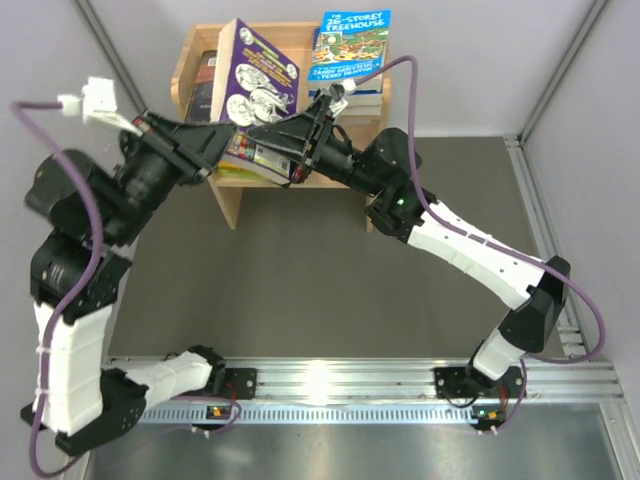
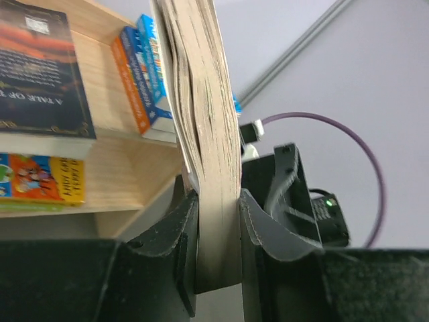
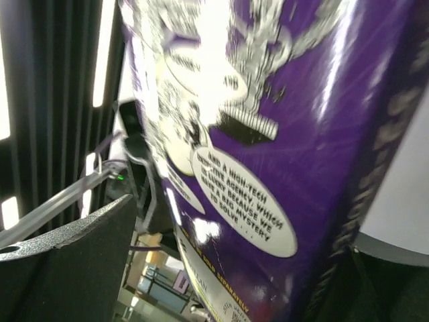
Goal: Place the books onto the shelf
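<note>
At the left of the top view, the left pincer is squeezed tight on the bottom edge of the purple book. One finger is on each cover and the pages are pressed in between. The book stands up tall above the shelf, near the upper middle of the frame, and it leans a little. It is up in the air and not on the shelf yet. To its left a dark brown book lies flat on the shelf. Just right of the purple book is the right pincer. Its fingers stand wide apart around the book, and one of them is clear of the shiny cover, so it has hold of nothing. At the upper right, a blue book lies on top of the shelf. Below it all is the grey tabletop. The purple book looks light, but it is soft and bendy, and its pages already spread out at the top. Its glossy cover may be slippery. I think the best place to hold it is low down and close to the spine, pinching both covers so the pages stay shut.
</note>
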`<state>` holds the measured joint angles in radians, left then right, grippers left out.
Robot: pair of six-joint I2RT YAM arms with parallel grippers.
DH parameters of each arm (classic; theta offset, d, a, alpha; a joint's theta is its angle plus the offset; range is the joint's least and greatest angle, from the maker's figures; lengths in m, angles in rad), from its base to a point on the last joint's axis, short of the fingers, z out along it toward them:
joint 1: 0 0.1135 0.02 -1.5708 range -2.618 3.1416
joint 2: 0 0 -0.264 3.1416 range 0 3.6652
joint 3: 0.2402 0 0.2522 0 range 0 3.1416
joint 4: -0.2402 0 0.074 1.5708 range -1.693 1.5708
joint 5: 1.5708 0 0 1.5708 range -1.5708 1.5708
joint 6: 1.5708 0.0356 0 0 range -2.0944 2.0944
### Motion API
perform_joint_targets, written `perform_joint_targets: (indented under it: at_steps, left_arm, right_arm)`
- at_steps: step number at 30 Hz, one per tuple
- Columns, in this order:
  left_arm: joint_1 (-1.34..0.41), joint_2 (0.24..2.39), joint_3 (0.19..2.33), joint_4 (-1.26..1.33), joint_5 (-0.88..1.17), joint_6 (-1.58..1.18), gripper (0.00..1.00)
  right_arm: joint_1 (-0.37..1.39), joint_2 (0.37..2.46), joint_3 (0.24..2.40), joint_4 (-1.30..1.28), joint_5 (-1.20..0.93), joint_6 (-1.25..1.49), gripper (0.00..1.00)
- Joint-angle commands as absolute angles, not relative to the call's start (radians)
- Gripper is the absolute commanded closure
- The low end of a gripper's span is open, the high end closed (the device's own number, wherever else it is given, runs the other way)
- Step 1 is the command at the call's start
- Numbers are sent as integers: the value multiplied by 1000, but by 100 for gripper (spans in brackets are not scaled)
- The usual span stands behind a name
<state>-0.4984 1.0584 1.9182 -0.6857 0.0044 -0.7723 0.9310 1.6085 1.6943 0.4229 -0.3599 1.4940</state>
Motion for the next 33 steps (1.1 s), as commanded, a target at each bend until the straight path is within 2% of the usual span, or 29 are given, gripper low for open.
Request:
perform_joint_targets:
  at_steps: [1,5,7,8,13,17,23,25,27,28,30,32,33]
  left_arm:
    - [-491,1222,2009,-701,-78,-601,100]
    - [-341,1325,2117,-692,59,-597,100]
    - [-229,1345,2097,-632,220,-669,100]
    - [-142,1345,2061,-606,253,-693,100]
    - [39,1394,2057,-542,409,-755,100]
    - [144,1445,2059,-494,524,-831,100]
    - [195,1545,2108,-549,560,-871,100]
    - [199,1562,2123,-580,554,-871,92]
    - [198,1569,2120,-610,534,-873,75]
    - [199,1569,2121,-621,523,-873,59]
    - [199,1562,2117,-629,512,-864,42]
    - [201,1557,2115,-637,500,-856,1]
    - [201,1555,2115,-643,503,-856,1]
  right_arm:
    - [948,1591,1691,445,-439,1496,13]
    - [939,1536,1585,485,-448,1516,13]
    - [931,1500,1533,492,-449,1519,13]
    - [927,1493,1519,495,-452,1520,13]
    - [884,1436,1448,508,-475,1525,13]
    - [850,1404,1408,515,-488,1534,13]
    - [801,1376,1347,549,-509,1566,13]
    - [786,1367,1327,561,-515,1583,13]
    - [778,1365,1318,571,-523,1591,13]
    - [770,1364,1312,574,-528,1592,13]
    - [762,1359,1305,572,-538,1595,13]
    - [753,1351,1293,569,-548,1594,13]
    - [746,1344,1289,568,-551,1591,13]
